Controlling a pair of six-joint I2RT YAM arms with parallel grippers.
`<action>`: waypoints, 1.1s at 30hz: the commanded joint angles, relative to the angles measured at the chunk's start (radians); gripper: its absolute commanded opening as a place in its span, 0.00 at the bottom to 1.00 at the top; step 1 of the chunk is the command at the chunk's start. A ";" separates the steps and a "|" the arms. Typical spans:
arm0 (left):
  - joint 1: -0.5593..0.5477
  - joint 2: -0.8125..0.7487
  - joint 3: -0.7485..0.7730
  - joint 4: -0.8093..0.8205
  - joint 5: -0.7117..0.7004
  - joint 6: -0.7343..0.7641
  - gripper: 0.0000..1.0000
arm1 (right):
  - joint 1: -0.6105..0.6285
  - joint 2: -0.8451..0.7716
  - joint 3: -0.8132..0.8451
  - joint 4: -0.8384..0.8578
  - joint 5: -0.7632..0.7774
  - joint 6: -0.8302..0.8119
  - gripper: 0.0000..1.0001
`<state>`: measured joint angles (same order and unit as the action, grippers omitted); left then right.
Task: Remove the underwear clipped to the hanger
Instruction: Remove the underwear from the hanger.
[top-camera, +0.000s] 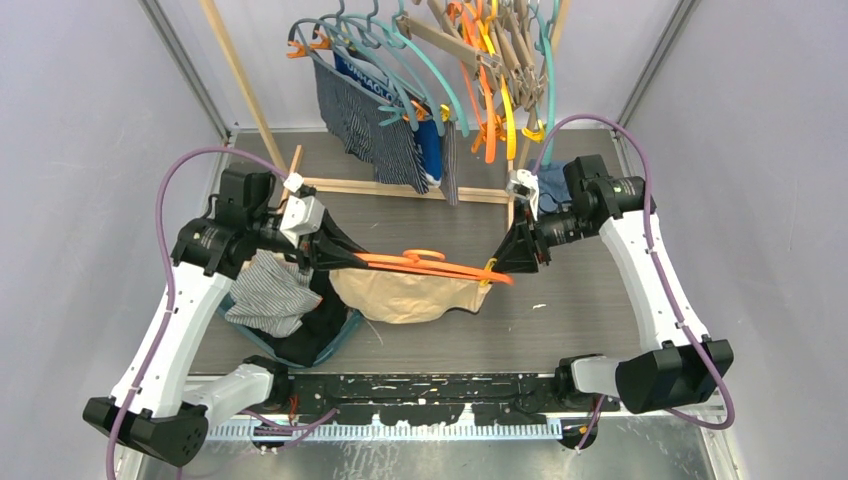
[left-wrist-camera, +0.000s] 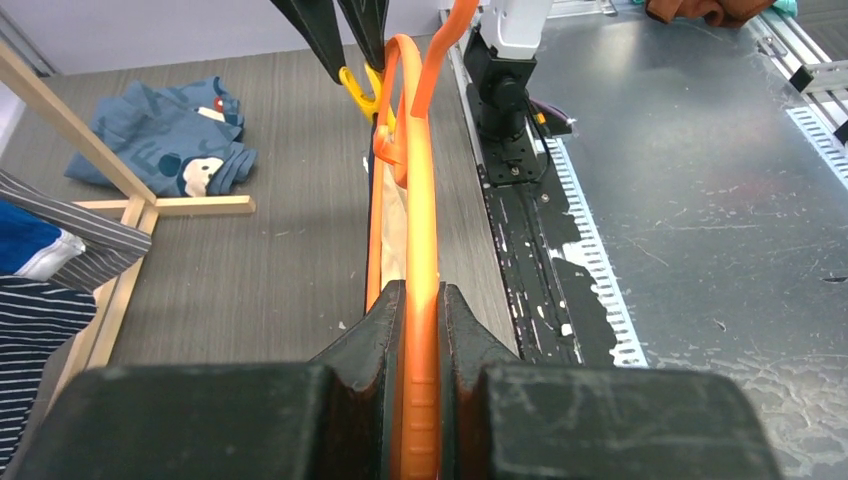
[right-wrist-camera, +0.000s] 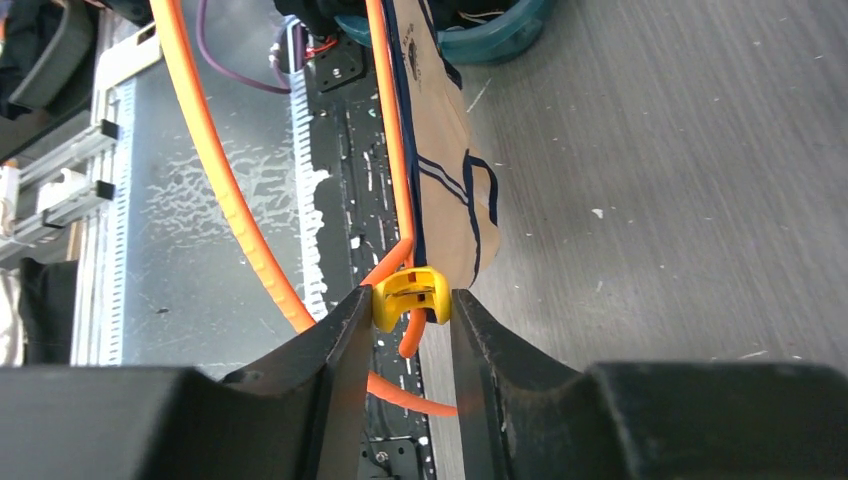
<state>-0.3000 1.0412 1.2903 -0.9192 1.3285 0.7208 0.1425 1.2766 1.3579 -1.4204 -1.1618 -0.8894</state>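
Observation:
An orange hanger (top-camera: 425, 266) is held level above the table between both arms. Beige underwear with navy trim (top-camera: 405, 297) hangs from it. My left gripper (left-wrist-camera: 420, 300) is shut on the hanger's left arm (left-wrist-camera: 422, 220). At the right end, my right gripper (right-wrist-camera: 410, 300) is closing on a yellow clip (right-wrist-camera: 410, 295) that pins the beige underwear (right-wrist-camera: 445, 170) to the hanger (right-wrist-camera: 215, 170). The same clip (left-wrist-camera: 358, 88) shows far off in the left wrist view.
A wooden rack (top-camera: 400, 188) at the back carries several teal and orange hangers with navy pinstriped and blue underwear (top-camera: 365, 120). Loose garments (top-camera: 270, 295) lie piled in a teal basket (top-camera: 345, 335) at the left. A blue cartoon-print garment (left-wrist-camera: 170, 135) lies at the back right.

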 joint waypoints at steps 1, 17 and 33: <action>-0.006 0.014 0.008 0.194 0.030 -0.090 0.00 | -0.001 -0.026 0.075 -0.009 0.050 0.036 0.33; -0.020 0.033 -0.042 0.551 0.034 -0.432 0.00 | -0.004 -0.083 0.096 0.035 0.159 0.101 0.31; -0.033 0.038 -0.080 0.610 -0.072 -0.506 0.00 | -0.005 -0.094 0.370 0.089 0.323 0.300 0.93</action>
<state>-0.3290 1.0863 1.2018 -0.4049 1.3304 0.2310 0.1356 1.2148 1.6039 -1.3396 -0.8707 -0.6640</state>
